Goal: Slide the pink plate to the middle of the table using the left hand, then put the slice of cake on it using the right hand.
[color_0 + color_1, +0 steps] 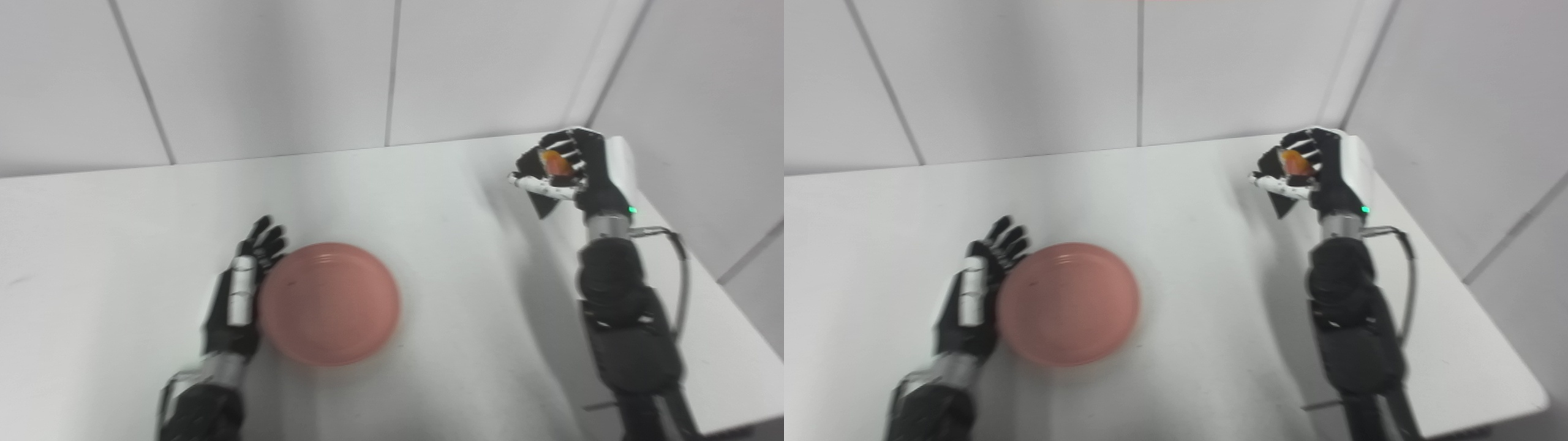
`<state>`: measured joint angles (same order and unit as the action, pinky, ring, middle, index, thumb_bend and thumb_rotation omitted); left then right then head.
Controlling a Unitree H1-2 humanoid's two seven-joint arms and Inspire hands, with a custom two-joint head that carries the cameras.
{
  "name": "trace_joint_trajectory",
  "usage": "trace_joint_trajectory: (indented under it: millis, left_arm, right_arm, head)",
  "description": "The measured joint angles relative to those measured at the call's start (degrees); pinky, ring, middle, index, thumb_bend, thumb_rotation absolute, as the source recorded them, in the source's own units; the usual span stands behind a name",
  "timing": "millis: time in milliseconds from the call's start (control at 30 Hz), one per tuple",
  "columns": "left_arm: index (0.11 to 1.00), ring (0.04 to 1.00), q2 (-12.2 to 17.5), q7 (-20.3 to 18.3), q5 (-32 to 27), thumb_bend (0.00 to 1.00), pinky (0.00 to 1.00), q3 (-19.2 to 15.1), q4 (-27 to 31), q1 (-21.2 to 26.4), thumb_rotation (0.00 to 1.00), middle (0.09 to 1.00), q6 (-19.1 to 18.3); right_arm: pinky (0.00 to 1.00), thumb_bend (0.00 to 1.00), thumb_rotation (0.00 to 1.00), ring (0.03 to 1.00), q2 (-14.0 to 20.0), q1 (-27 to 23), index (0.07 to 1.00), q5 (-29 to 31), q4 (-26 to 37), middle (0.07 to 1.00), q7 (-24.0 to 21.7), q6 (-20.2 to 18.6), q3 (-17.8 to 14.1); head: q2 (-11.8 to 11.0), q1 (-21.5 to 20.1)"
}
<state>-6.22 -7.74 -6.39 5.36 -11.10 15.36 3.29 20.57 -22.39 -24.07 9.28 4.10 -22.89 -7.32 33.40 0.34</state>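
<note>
plate beside the left hand, cake up in the right

the pink plate (329, 303) lies flat on the white table (429, 202), a little left of the middle and toward the near edge. its outline is smeared with blur. the left hand (242, 294) rests along the plate's left rim, touching it edge-on, fingers stretched out flat and close together, holding nothing.

the right hand (566, 174) is raised near the table's far right corner, well apart from the plate. its fingers are curled around the slice of cake (556, 163), which shows as an orange-red patch between the dark fingers and the pale thumb; a dark wedge pokes out below the hand. whether that wedge belongs to the cake is hard to tell. the right forearm runs up from the bottom edge along the table's right side.
</note>
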Motion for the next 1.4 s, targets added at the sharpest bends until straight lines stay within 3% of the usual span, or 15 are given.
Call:
trace_joint_trajectory:
  millis: [67,167,467,733,833,1100,1300,1400]
  left_arm:
    - [0.919,0.948,-1.06,0.45,0.70,0.66,0.95,0.32,-1.11,0.53,1.00,0.940,0.53]
    - [0.910,0.939,-1.90,1.13,1.63,0.64,0.94,0.49,-2.32,1.07,1.00,0.932,1.75]
    - [0.920,0.949,-3.80,2.81,2.59,0.63,0.97,0.43,-4.94,2.34,1.00,0.938,3.58]
    - [0.926,0.954,-4.50,3.06,2.59,0.62,0.96,0.35,-5.70,2.97,1.00,0.944,4.03]
    - [0.924,0.952,-4.53,3.07,2.59,0.63,0.96,0.33,-5.67,2.98,1.00,0.943,4.03]
    - [0.925,0.953,-4.06,3.01,2.53,0.64,0.96,0.17,-4.83,2.64,1.00,0.945,3.55]
    - [0.923,0.952,-3.56,2.22,2.28,0.63,0.96,0.14,-3.06,1.56,1.00,0.944,2.35]
    - [0.923,0.952,-2.87,2.05,2.26,0.61,0.97,0.05,-1.91,0.93,1.00,0.945,1.89]
  right_arm:
    - [0.15,0.51,0.00,0.393,0.68,0.46,0.504,0.63,1.52,0.457,-1.98,0.35,1.43]
    - [0.15,0.51,0.00,0.393,0.95,1.11,0.505,1.17,3.30,0.456,-4.32,0.43,2.92]
    - [0.15,0.51,0.00,0.382,0.35,1.87,0.509,1.71,8.51,0.453,-11.07,1.43,12.33]
    - [0.13,0.50,0.00,0.364,-4.61,1.95,0.517,-0.05,13.09,0.436,-16.20,0.82,20.34]
    - [0.15,0.50,0.00,0.359,-5.06,1.95,0.520,-0.92,11.64,0.436,-16.64,1.50,21.80]
    - [0.15,0.51,0.00,0.372,-5.92,5.49,0.509,-6.23,4.34,0.438,-15.18,7.75,26.85]
    - [0.16,0.51,0.00,0.374,-6.92,5.58,0.505,-8.98,0.07,0.443,-13.44,11.55,27.57]
    - [0.21,0.51,0.00,0.387,-7.07,5.56,0.502,-11.02,-1.68,0.470,-12.14,13.45,28.06]
  head:
    - [-0.26,3.07]
    - [-0.18,3.79]
    - [0.44,5.81]
    - [0.53,4.93]
    - [0.70,3.00]
    - [1.14,0.98]
    - [1.67,0.28]
    - [1.84,-0.08]
